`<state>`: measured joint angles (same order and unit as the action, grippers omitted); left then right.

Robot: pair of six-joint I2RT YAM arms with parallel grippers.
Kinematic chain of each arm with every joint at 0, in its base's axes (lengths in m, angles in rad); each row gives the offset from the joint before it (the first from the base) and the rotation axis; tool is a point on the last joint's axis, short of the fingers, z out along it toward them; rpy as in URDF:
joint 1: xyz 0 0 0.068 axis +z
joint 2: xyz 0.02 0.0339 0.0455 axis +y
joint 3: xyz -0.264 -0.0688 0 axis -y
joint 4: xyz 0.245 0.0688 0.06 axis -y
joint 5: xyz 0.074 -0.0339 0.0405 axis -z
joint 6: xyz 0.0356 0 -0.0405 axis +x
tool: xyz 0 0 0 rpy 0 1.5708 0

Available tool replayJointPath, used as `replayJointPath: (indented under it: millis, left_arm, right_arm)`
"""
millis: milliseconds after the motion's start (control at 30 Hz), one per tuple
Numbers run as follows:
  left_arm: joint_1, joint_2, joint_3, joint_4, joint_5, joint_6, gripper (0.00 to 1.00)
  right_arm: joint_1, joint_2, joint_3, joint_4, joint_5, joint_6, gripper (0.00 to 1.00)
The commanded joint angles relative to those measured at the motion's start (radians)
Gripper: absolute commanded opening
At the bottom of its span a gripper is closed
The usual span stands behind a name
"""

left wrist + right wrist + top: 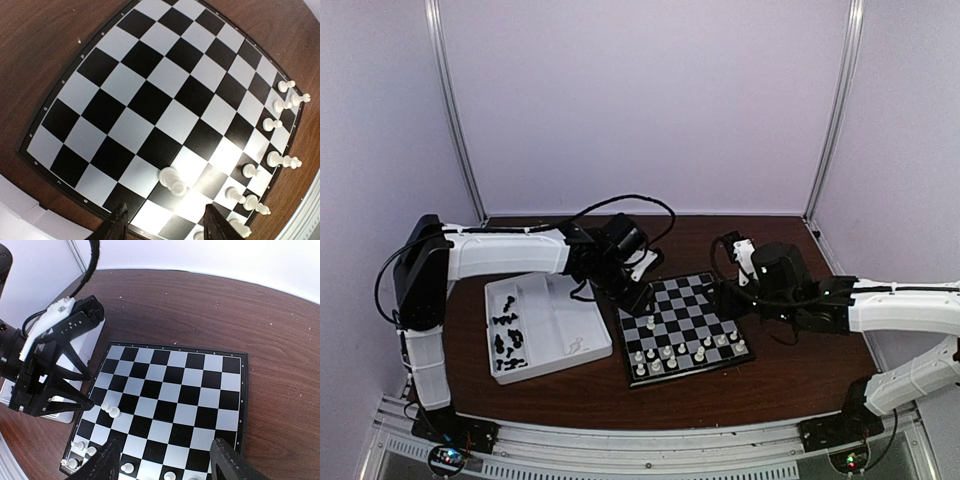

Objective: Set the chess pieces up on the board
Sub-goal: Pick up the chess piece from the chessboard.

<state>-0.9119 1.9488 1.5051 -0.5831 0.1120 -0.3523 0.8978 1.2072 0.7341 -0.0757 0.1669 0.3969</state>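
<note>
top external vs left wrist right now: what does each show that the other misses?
Top external only: the white tray holding black pieces, and the right gripper at the board's right side. Left wrist only: that the left gripper is open with nothing between its fingers, a lone white piece standing just ahead of them. Both: the board and the white pieces lined along its near edge.

Left pincer point(93, 390) and right pincer point(166, 442) both point downward, each spread apart, empty.
</note>
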Motion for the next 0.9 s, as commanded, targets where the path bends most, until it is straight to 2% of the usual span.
replayJointPath:
  millis: [0,267,600,867]
  left_arm:
    - [-0.005,0.064,0.084,-0.063,0.024,-0.027,0.5]
    - [-0.005,0.116,0.136,-0.083,0.032,-0.041,0.4]
    - [-0.007,0.148,0.161,-0.086,0.061,-0.05,0.39]
    - [-0.008,0.164,0.167,-0.089,0.063,-0.05,0.26]
  right_arm:
    - [-0.011,-0.026,0.004,-0.039,0.032,0.014,0.64]
    - [-0.021,-0.02,0.004,-0.041,0.022,0.015,0.65]
    - [-0.026,-0.017,-0.001,-0.037,0.024,0.019,0.65]
    - [-0.03,-0.014,-0.002,-0.035,0.015,0.02,0.65]
